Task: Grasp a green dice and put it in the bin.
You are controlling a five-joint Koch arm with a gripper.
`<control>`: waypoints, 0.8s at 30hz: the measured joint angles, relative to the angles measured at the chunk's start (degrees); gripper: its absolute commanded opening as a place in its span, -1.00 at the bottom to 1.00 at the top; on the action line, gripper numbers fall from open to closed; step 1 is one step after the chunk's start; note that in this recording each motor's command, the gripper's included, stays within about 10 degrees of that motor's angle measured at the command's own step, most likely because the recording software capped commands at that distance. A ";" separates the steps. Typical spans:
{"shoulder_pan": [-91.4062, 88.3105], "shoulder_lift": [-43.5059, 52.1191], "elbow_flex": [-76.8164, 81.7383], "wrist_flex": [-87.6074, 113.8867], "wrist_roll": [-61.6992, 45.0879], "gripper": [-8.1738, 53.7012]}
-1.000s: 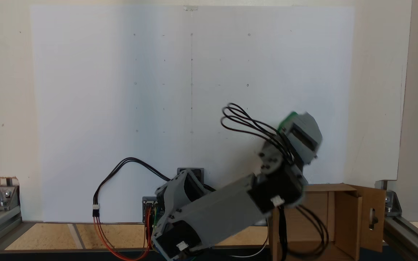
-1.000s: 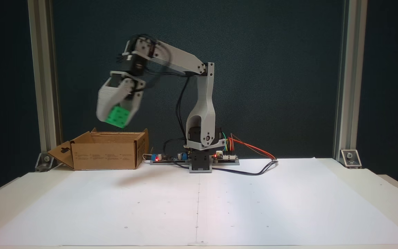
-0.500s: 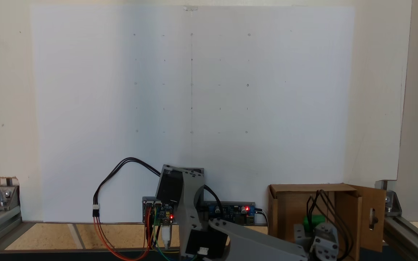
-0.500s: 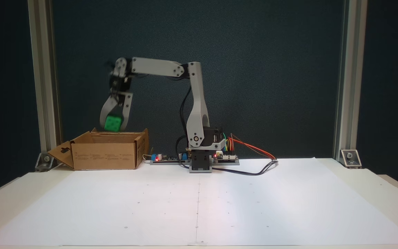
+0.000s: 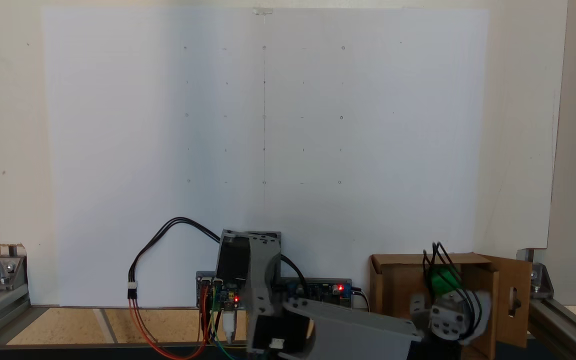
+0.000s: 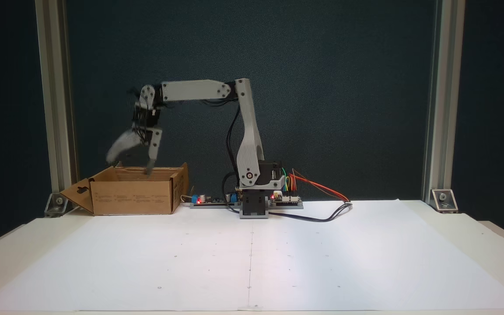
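The bin (image 6: 134, 199) is a brown cardboard box at the back left of the table in one fixed view, and it stands at the lower right (image 5: 398, 285) in the other. My gripper (image 6: 129, 165) hangs just over its opening, open, with the jaws partly spread and nothing between them. The green dice (image 5: 442, 281) shows as a blurred green patch inside the box opening, behind the wrist's black cables. The box wall hides the dice in the view from the table's front.
The arm's base (image 6: 254, 205) and circuit boards (image 6: 208, 200) sit right of the box, with orange and black cables (image 6: 322, 192) trailing off. Aluminium posts (image 6: 53, 100) frame the table. A box flap with a slot cutout (image 6: 79, 192) sticks out left. White paper (image 6: 252, 262) covers the table.
The arm swung over the box with the dice in its jaws. The jaws have since opened and the dice has left them, now showing inside the box.
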 measured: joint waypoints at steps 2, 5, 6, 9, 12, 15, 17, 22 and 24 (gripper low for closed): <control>-3.96 4.31 -0.09 -1.14 3.16 0.66; -15.82 13.45 -0.09 -4.22 10.02 0.66; -19.95 15.82 -0.18 -5.01 12.30 0.66; -32.26 21.36 0.18 -5.54 19.51 0.66; -44.65 25.49 5.27 -5.62 23.64 0.66; -57.57 28.48 7.56 -6.24 24.43 0.66; -66.01 31.46 14.41 -10.28 24.61 0.66; -85.78 35.24 27.69 -22.06 24.61 0.66; -93.87 37.44 31.46 -27.16 24.61 0.66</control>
